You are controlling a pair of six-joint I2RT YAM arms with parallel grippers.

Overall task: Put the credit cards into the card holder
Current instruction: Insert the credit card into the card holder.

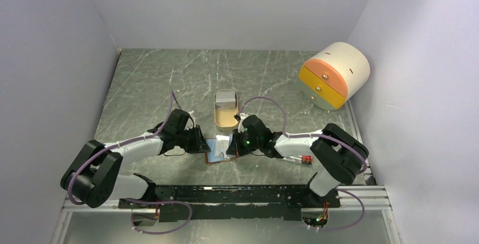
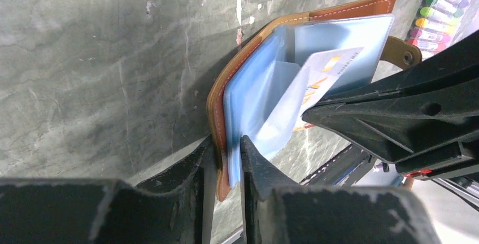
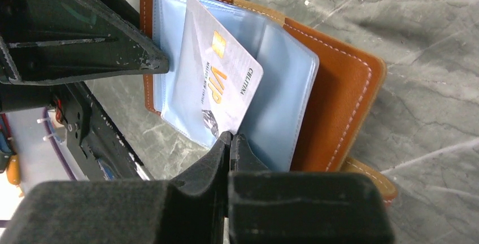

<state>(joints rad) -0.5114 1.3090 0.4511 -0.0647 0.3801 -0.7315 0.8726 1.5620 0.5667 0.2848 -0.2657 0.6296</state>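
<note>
The brown leather card holder [image 1: 217, 152] lies open on the table between both arms, its blue plastic sleeves showing. My left gripper [image 2: 227, 153] is slightly open around the holder's [image 2: 248, 52] cover and a blue sleeve at one edge. My right gripper [image 3: 230, 138] is shut on the corner of a grey-white credit card [image 3: 226, 86] with gold "VIP" lettering. The card's far end sits partly inside a blue sleeve of the holder [image 3: 344, 86]. The same card [image 2: 327, 72] shows in the left wrist view, tilted into the sleeve. Other cards are hidden.
An open tan metal tin [image 1: 226, 109] stands just behind the holder. A round white box with orange and yellow drawers [image 1: 333, 74] sits at the back right. A pack of coloured pens [image 2: 435, 15] lies by the right arm. Walls close in on three sides.
</note>
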